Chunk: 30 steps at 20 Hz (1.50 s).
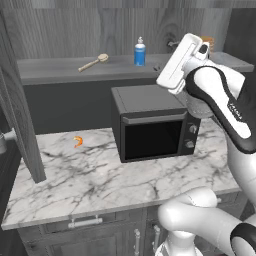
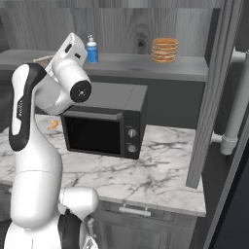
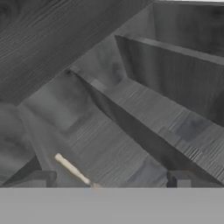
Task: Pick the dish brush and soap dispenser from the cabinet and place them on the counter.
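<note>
Dish brush (image 1: 93, 62) lies on cabinet (image 1: 60, 30) shelf beside soap dispenser (image 1: 140, 53), both awaiting pickup; gripper (image 3: 109, 183), jaws spread wide and empty, angles toward brush handle; counter (image 1: 90, 180) below.

At upper centre a small blue soap dispenser with white pump top (image 1: 140, 52) stands on the grey cabinet shelf (image 1: 55, 70); left of it lies a thin tan wooden dish brush (image 1: 93, 62). A black microwave (image 1: 150, 122) sits mid-frame on the white marble desk (image 1: 90, 185)
</note>
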{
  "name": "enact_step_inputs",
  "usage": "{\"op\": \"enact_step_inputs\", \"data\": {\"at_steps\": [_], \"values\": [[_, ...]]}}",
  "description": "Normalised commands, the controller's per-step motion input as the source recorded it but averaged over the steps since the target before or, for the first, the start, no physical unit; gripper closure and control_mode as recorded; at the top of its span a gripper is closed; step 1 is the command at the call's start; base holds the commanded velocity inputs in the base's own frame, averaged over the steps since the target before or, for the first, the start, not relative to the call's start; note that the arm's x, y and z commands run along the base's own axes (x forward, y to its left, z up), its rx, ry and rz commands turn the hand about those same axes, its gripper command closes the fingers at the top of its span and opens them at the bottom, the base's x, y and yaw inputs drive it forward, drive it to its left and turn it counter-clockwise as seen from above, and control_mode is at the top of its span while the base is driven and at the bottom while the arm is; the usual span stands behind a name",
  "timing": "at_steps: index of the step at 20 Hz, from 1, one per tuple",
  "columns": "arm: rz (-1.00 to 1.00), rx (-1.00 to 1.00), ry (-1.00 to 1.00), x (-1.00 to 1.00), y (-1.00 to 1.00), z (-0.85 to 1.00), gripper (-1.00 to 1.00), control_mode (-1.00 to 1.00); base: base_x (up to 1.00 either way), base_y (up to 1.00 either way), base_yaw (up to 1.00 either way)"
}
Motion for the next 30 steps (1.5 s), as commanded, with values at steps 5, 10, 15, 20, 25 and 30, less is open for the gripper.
{"op": "enact_step_inputs", "data": {"at_steps": [5, 10, 15, 20, 25, 30], "values": [[0.09, -0.12, -0.14, -0.01, -0.03, -0.12, -1.0, -1.0, 0.0, 0.0, 0.0], [0.03, -0.02, -0.03, 0.0, 0.0, 0.0, -1.0, -1.0, 0.0, 0.0, 0.0], [0.0, 0.0, 0.07, -0.01, -0.01, 0.01, -1.0, -1.0, 0.0, 0.0, 0.0], [0.0, 0.0, 0.11, -0.07, -0.05, 0.09, -1.0, -1.0, 0.0, 0.0, 0.0], [0.0, 0.02, 0.14, -0.05, -0.11, 0.13, -1.0, -1.0, 0.0, 0.0, 0.0], [0.02, 0.07, 0.17, -0.03, -0.08, 0.1, -1.0, -1.0, 0.0, 0.0, 0.0]]}}
